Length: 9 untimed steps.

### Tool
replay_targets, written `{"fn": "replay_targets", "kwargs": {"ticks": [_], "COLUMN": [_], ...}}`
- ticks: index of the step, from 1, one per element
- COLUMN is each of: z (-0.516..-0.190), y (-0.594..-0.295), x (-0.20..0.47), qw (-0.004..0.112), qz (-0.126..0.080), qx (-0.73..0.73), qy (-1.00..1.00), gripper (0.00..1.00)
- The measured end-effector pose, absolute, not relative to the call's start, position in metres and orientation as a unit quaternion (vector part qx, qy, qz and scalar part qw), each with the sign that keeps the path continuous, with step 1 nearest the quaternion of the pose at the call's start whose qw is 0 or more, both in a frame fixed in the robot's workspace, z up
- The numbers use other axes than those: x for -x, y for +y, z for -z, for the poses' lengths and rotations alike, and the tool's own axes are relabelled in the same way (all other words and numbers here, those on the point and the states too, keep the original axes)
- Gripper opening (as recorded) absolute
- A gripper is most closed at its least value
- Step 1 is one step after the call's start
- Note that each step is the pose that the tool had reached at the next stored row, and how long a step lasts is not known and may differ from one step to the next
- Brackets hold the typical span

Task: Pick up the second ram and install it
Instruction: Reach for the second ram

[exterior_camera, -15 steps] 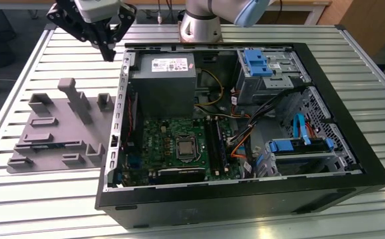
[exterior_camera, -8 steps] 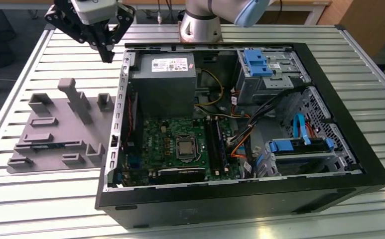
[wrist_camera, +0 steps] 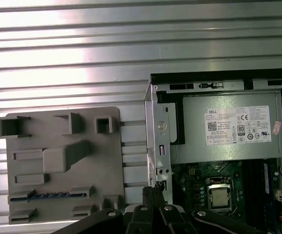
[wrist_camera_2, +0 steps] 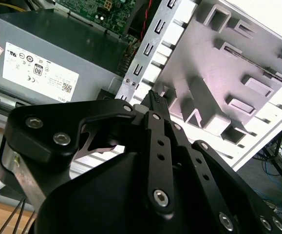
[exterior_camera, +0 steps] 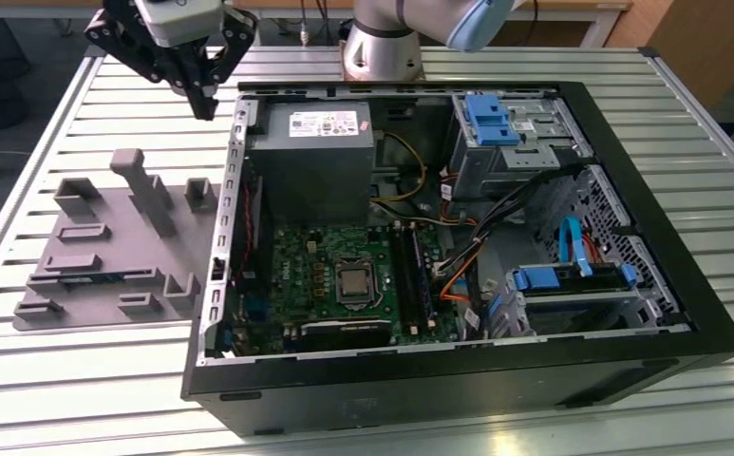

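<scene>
**Gripper hangs shut above open PC, memory stick waits in its fixture**

A slatted aluminium table (exterior_camera: 88, 380) carries an open black desktop case (exterior_camera: 468, 389) and, just beside it on the exterior view's left, a grey moulded fixture (exterior_camera: 101, 237); the robot arm's black gripper (exterior_camera: 202, 106) hangs high over this pair, raised well clear of both. Its fingers are pressed together to a single point, with nothing between them; in the second wrist view the closed fingertips (wrist_camera_2: 155, 97) show against the case's perforated metal side wall (wrist_camera_2: 148, 46), the fixture to one side of them and the grey power supply (wrist_camera_2: 48, 48) to the other. The second ram (wrist_camera: 48, 196), a thin blue-green strip, stands on edge in a long slot of the fixture, below the gripper and off to the side away from the case; it is well apart from the fingertips and untouched. In the exterior view the same strip shows as a bluish line (exterior_camera: 92, 278) at the end of the fixture farther from the gripper. Under the gripper's other side, inside the case, lie the green motherboard (exterior_camera: 303, 256) with its silver processor and long black memory slots (exterior_camera: 411, 266); beyond them, farthest from the gripper, sit blue-tabbed drive bays (exterior_camera: 487, 119).
</scene>
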State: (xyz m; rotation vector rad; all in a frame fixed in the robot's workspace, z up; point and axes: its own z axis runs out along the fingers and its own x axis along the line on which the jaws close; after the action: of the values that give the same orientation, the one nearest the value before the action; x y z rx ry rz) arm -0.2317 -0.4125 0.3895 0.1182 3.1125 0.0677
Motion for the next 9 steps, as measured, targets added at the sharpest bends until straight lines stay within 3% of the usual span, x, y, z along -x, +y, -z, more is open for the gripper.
{"fn": "replay_targets", "kwargs": {"ticks": [9], "z": [-0.3890], "y": [-0.4161], "x": [0.2335], "qw": [0.013], "qz": [-0.022], "qx": [-0.038], "qy": [0.999], "gripper": [0.11]}}
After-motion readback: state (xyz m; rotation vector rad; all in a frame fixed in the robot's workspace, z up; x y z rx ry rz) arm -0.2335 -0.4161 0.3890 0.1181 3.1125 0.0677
